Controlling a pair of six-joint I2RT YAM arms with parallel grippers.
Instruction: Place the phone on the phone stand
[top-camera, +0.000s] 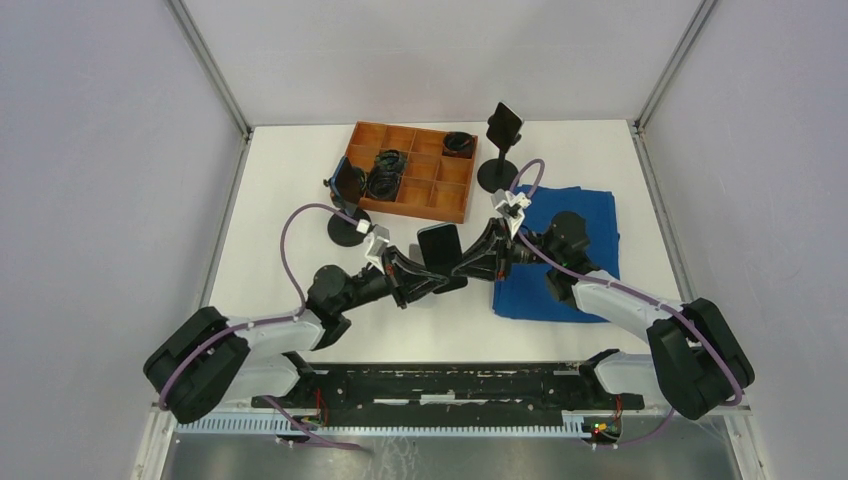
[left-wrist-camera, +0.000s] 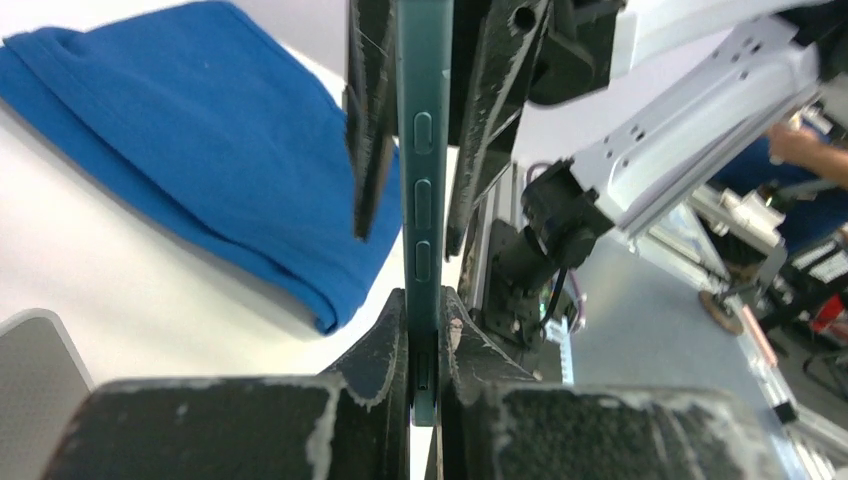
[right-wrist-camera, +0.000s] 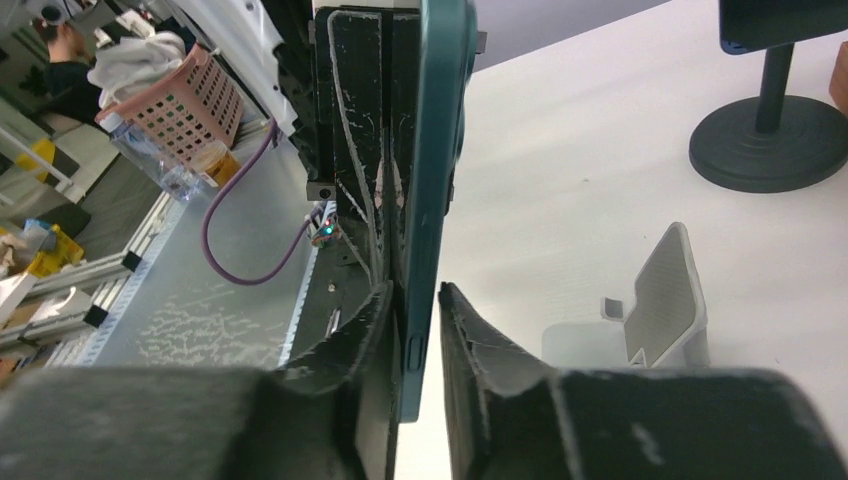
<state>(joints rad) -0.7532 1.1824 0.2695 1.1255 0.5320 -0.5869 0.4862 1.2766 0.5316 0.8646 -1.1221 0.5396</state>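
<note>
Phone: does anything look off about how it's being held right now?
Nothing looks damaged or spilled. The phone is held in mid-air between both arms. The left end effector pinches it tight, while the right end effector shows a gap between one finger and the phone. The white stand on the table holds nothing.

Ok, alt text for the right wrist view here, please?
A teal phone, seen edge-on, runs up mid-frame between the fingers of the right gripper, a thin gap on one side, while the left gripper clamps its far end. To the right, on the white table, sit a small white phone stand and a black stand's round base.
</note>
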